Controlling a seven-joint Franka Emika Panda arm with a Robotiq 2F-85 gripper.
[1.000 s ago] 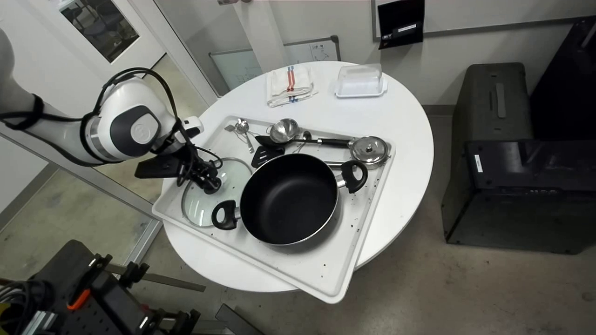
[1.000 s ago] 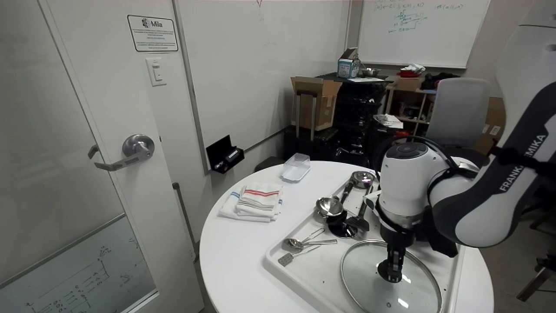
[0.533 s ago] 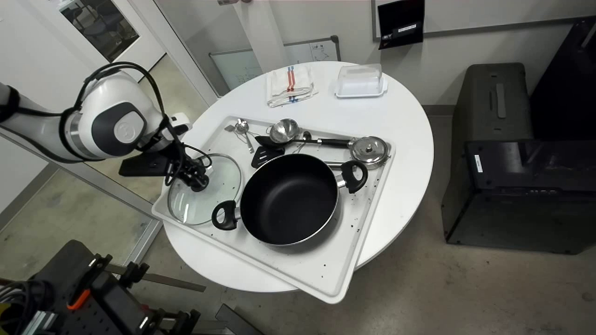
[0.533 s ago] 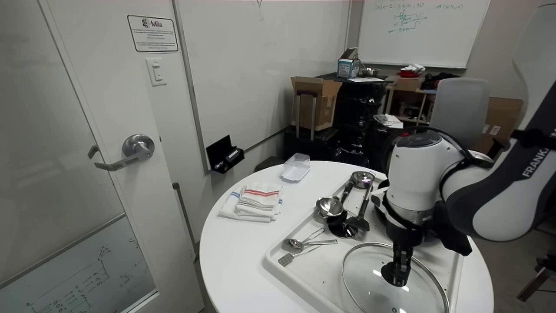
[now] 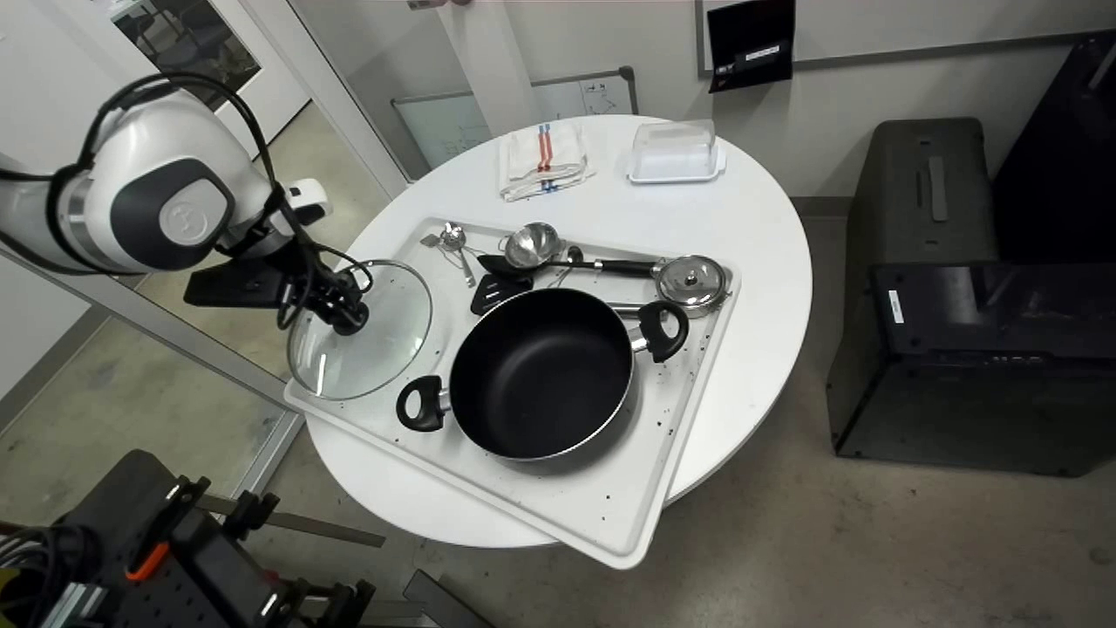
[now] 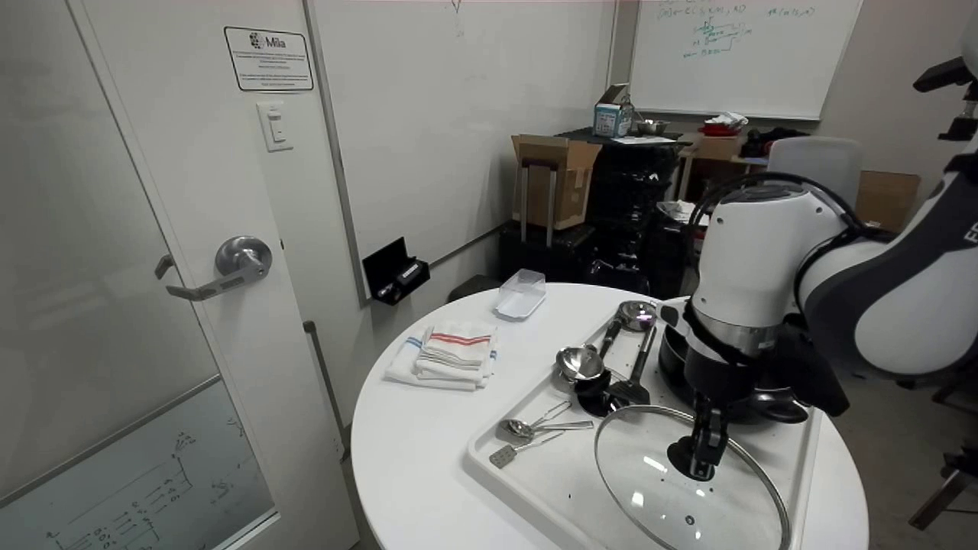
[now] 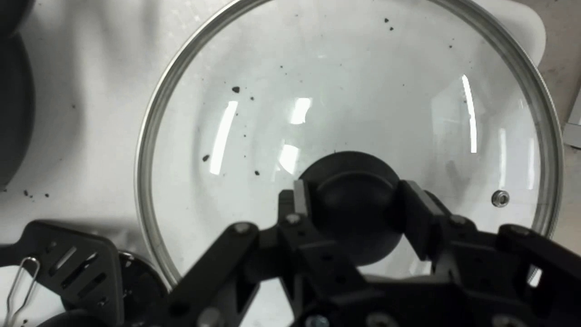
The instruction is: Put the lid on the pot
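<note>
The glass lid (image 5: 384,353) has a metallic rim and a black knob (image 7: 354,213). My gripper (image 5: 349,321) is shut on the knob from both sides, its fingers (image 7: 420,218) against it in the wrist view. The lid also shows in an exterior view (image 6: 649,496) and appears to hang above the tray's corner, its rim reaching past the tray edge. The wide black pot (image 5: 542,375) stands uncovered on the tray, to the right of the lid. In an exterior view the arm hides much of the pot (image 6: 675,365). Its edge shows at the wrist view's left (image 7: 13,109).
The white tray (image 5: 602,532) lies on a round white table (image 5: 758,244). Behind the pot lie a black slotted spatula (image 5: 499,291), a metal strainer (image 5: 533,244), small silver utensils (image 5: 452,235) and a small lidded pan (image 5: 691,281). A folded towel (image 5: 545,161) and a clear-covered dish (image 5: 676,153) stand farther back.
My gripper has carried the lid up and away from the pot, towards the tray's left corner in an exterior view. The lid no longer overlaps the pot's handle there. The pot has not moved.
</note>
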